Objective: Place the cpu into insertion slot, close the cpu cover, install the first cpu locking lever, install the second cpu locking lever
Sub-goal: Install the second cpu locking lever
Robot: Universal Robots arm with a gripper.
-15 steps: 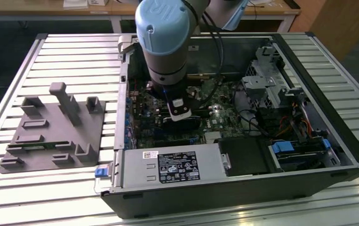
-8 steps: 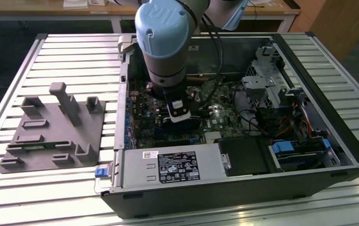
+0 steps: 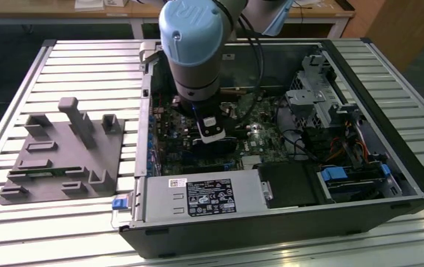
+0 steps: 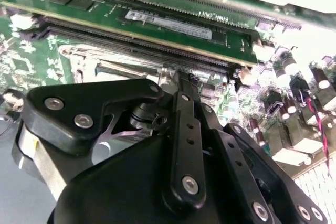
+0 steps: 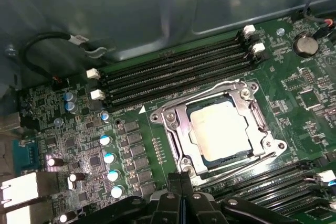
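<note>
Inside the computer case, cpu sat in the insertion slot, cpu cover down. My claw, fingers pressed together, hovered near; levers next, needing a hooking push, I judged.

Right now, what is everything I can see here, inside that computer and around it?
Computer case: one, black, open on the slatted table.
Circuit board: one, green, inside the case.
Chip: one, dull silver, lying in its socket.
Cover frame: one, silvery, closed down around the chip.
Memory slots: several, long and black, beside the socket.
Memory sticks: two, green, one standing in a slot, one in the holder block.
Power supply box: one, grey with a black label, at the case's near edge.
Holder block: one, grey, on the table at the exterior view's left.
Robot arm: one, grey and light blue, reaching into the case.
Gripper: one, black, jaws together just beside the socket.
</note>
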